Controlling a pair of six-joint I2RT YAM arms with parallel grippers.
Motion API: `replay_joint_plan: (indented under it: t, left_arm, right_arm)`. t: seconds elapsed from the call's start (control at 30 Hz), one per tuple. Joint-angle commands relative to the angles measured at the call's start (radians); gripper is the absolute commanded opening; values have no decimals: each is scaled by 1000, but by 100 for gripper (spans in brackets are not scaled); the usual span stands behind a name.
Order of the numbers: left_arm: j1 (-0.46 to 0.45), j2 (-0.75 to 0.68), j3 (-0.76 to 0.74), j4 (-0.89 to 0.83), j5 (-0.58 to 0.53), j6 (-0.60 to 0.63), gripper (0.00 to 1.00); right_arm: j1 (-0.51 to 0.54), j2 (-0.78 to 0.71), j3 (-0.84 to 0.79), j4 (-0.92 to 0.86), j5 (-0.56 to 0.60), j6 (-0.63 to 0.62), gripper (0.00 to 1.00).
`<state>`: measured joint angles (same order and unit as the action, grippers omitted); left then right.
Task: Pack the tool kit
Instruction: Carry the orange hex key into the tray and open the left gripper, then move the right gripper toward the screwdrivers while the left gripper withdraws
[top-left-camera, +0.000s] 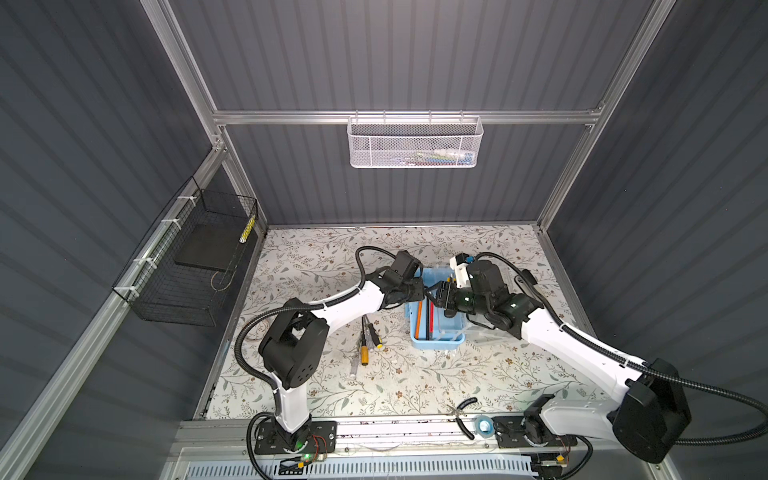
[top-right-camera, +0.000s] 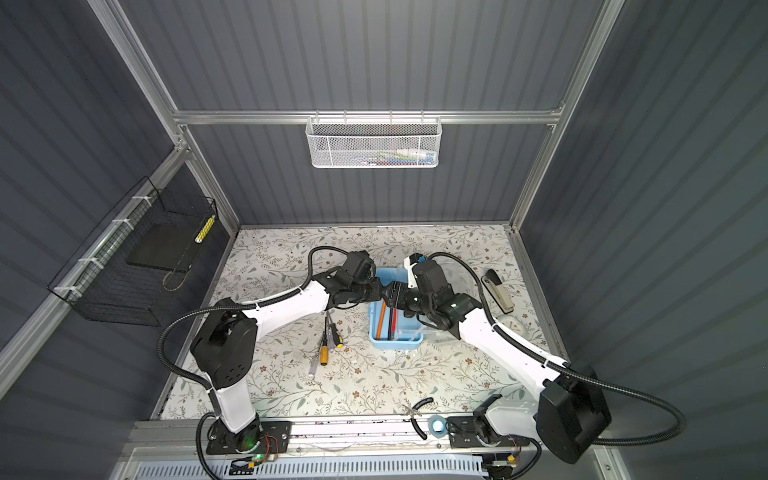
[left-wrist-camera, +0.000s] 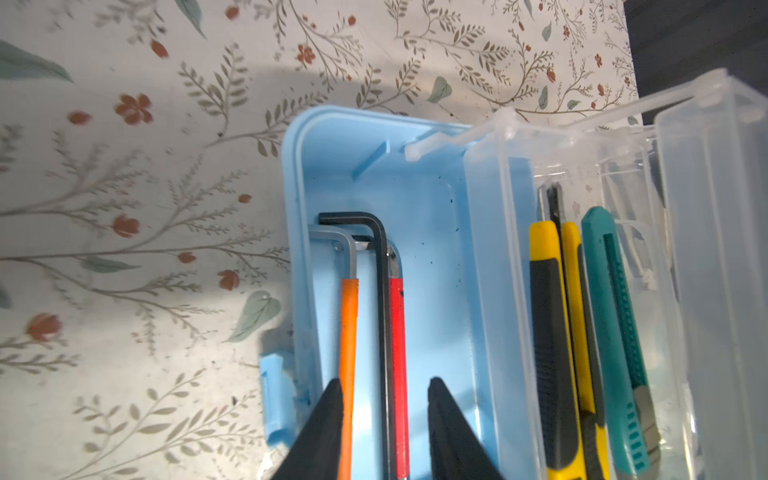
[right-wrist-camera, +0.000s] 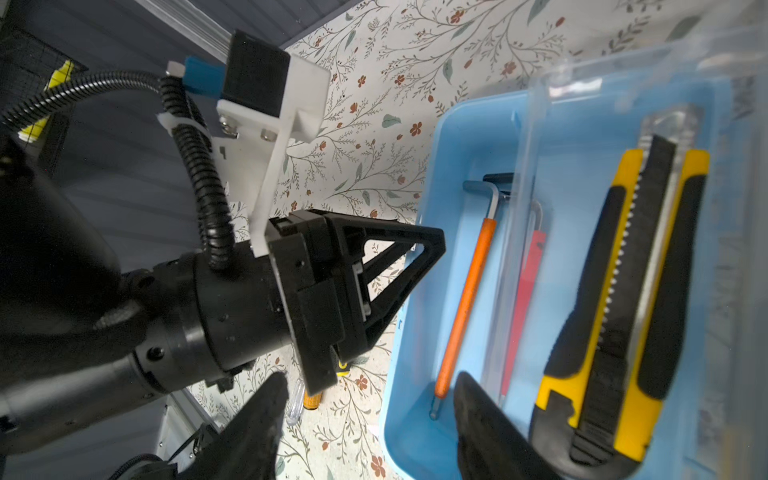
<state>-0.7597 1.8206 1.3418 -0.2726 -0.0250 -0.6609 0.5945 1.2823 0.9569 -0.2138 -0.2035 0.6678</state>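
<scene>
Where the two arms meet over the middle of the flower-patterned table (top-left-camera: 332, 257), we find the tool kit (top-left-camera: 436, 343), a smooth light-blue plastic box with rounded corners, its clear lid (left-wrist-camera: 715, 249) standing open at one side. The left gripper (left-wrist-camera: 384, 382) hangs over the left side of the box, its black wedge-shaped fingers (left-wrist-camera: 328, 415) parted a little and gripping nothing, above three L-shaped hex keys (left-wrist-camera: 384, 291), one orange-sleeved, one bare black, one red-sleeved, laid side by side along the blue wall. Beside them we see a clear tray (left-wrist-camera: 498, 291) carrying a ribbed yellow-and-black knife (left-wrist-camera: 548, 299) and a teal knife (left-wrist-camera: 615, 291). The right gripper (right-wrist-camera: 370, 382) stands wide and empty, one finger over the box, the other over the table. A few screwdrivers (top-left-camera: 365, 353) lie loose just left of the box, and bare tabletop opens toward the front. A white mesh basket (top-left-camera: 415, 143) hangs on the back wall and a black wire basket (top-left-camera: 187, 266) on the left wall, both well apart from the arms.
</scene>
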Motion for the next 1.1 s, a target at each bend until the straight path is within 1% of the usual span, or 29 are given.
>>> replay_joint_plan:
  t: [0.0,0.1,0.2,0.27,0.33,0.4,0.5,0.57,0.7,0.9,1.07]
  left_arm:
    - [13,-115,-45,-52,-101,72,38]
    - [71,-197,-133,-56,-118,78,40]
    - [201,-287,-258,-22,-34,36,41]
    - [262,-347,-324,-16,-16,32,42]
    - [283,-385,-350,-43,-48,56,44]
    - [310,-411,-380,-58,-54,65,45]
    - [373,-444,-446,-41,-6,47,46]
    - [411,-462,-487,-20,32,34,46]
    - [453,-471,-535,14,101,8,47]
    - [492,-442,-584,105,174,-20,47]
    - [502,-418,-593,164,215,-34,46]
  right_arm:
    - [27,22,85,-108,22,-74,62]
    - [68,58,128,-138,51,-88,60]
    - [131,117,196,-191,89,-133,59]
    - [181,170,251,-243,115,-176,59]
    - [230,218,297,-283,134,-212,59]
    - [269,269,341,-319,139,-240,59]
    - [314,359,404,-370,117,-272,57]
    - [338,423,444,-403,103,-285,53]
    - [369,515,484,-412,88,-298,47]
    - [384,621,527,-412,76,-304,46]
    - [384,687,547,-404,72,-316,47]
